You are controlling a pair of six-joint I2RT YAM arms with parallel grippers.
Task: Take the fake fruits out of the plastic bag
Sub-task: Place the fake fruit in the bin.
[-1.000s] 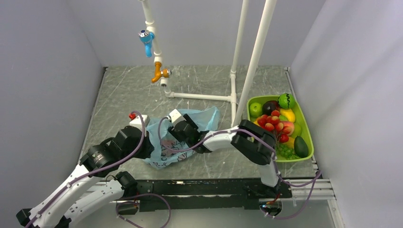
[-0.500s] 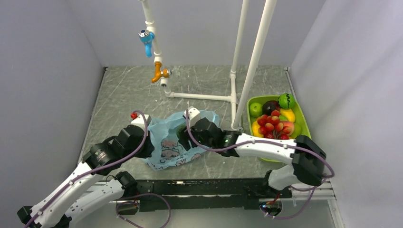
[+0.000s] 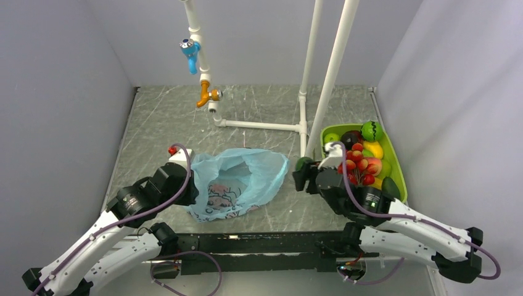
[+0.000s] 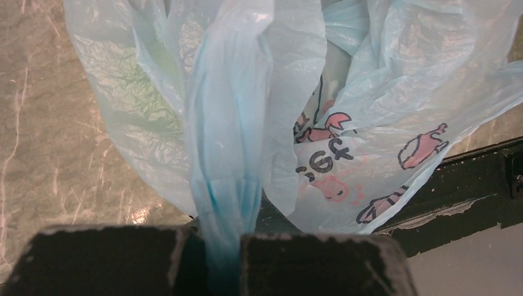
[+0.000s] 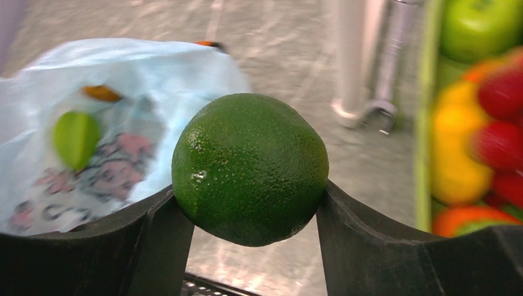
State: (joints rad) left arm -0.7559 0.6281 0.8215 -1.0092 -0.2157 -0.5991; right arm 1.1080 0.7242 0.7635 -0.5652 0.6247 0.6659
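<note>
The light-blue plastic bag [image 3: 237, 182] with pink-and-dark print lies on the table left of centre, its mouth open upward. My left gripper [image 3: 188, 185] is shut on a bunched edge of the bag [image 4: 225, 203]. My right gripper [image 3: 302, 166] is shut on a dark green lime [image 5: 250, 168] and holds it above the table between the bag and the green tray [image 3: 401, 172]. Through the bag's open mouth, a light green fruit [image 5: 75, 139] and an orange one [image 5: 102, 93] show in the right wrist view.
The green tray at the right holds several fake fruits: apple, grapes, yellow and red pieces. White pipe posts [image 3: 330, 80] stand just left of the tray, with a low pipe [image 3: 259, 126] behind the bag. A black rail [image 3: 265, 243] runs along the near edge.
My right gripper came out of the bag with the lime and moved right toward the tray. The bag's mouth now lies uncovered. The left gripper kept its hold.
</note>
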